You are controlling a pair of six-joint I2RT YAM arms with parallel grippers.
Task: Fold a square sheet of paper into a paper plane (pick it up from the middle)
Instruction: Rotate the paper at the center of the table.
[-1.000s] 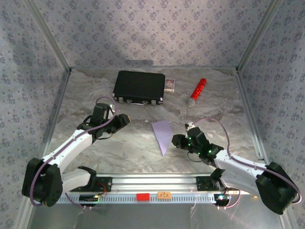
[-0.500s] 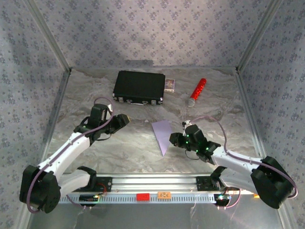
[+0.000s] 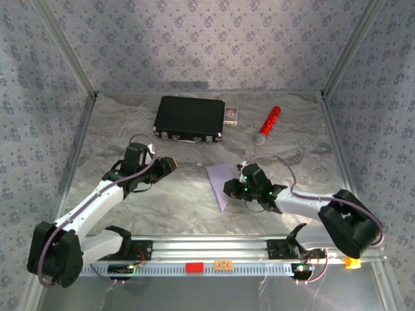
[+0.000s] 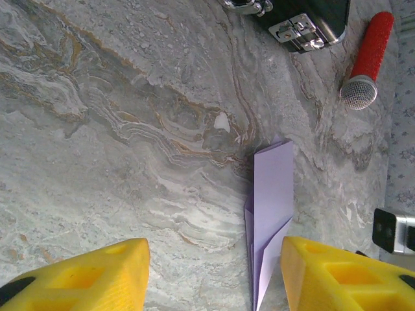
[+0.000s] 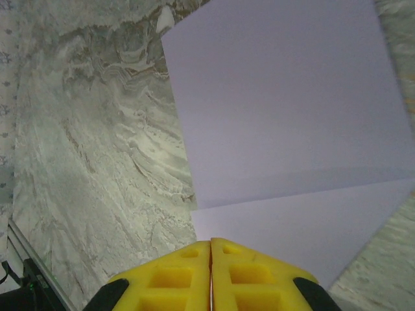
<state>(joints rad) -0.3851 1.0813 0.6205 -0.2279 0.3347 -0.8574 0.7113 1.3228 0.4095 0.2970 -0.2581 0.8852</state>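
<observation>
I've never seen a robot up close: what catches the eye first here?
A pale lilac paper plane lies mid-table, with the right gripper shut at its right edge. The left gripper hangs open off to its left; a black case and a red-and-silver cylinder sit at the back.

A black case lies flat on the grey marbled tabletop, upper centre of the top view, with metal latches along its lower edge. A small white-and-dark card box sits at its right end. Further right, apart from both, a red-and-silver cylinder lies tilted, silver end lowermost. Floral wallpaper covers the walls.
</observation>
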